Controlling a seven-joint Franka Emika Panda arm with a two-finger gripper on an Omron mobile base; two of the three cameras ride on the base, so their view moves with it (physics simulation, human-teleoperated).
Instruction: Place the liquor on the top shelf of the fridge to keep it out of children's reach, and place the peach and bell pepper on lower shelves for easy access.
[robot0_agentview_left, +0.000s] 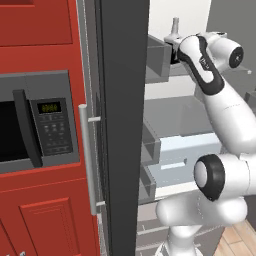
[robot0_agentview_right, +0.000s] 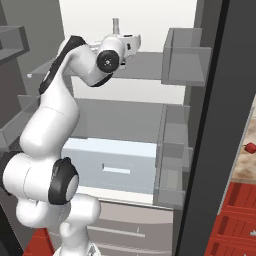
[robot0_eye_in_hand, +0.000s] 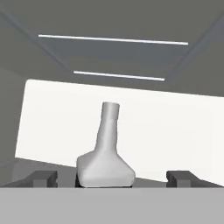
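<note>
- Liquor (robot0_eye_in_hand: 105, 162) stands upright on the top shelf (robot0_agentview_right: 145, 67) of the fridge (robot0_agentview_left: 122, 125), its pale neck and cap rising against the white back wall in the hand view.
- Gripper (robot0_eye_in_hand: 111, 177) sits level with the bottle's shoulder, jaws spread wide; the two dark fingertips (robot0_eye_in_hand: 43, 178) show well out to either side of the bottle, apart from it, so nothing is held.
- From the right base view, the bottle's neck (robot0_agentview_right: 116, 25) pokes up just behind the white wrist, over the middle of the top shelf.
- From the left base view, the neck (robot0_agentview_left: 175, 26) shows above the hand, near the shelf's front edge beside a grey door bin (robot0_agentview_left: 157, 57).
- Fridge door stands open, its dark edge and silver bar handle (robot0_agentview_left: 87, 160) toward the left base camera.
- Below the top shelf lie another grey shelf (robot0_agentview_right: 120, 120) and a pale drawer (robot0_agentview_right: 112, 165).
- Microwave (robot0_agentview_left: 35, 125) with keypad sits in the red cabinet (robot0_agentview_left: 45, 220) left of the fridge.
- Small red object (robot0_agentview_right: 250, 148) lies on the counter at the far right edge of the right base view; too small to tell what it is.
</note>
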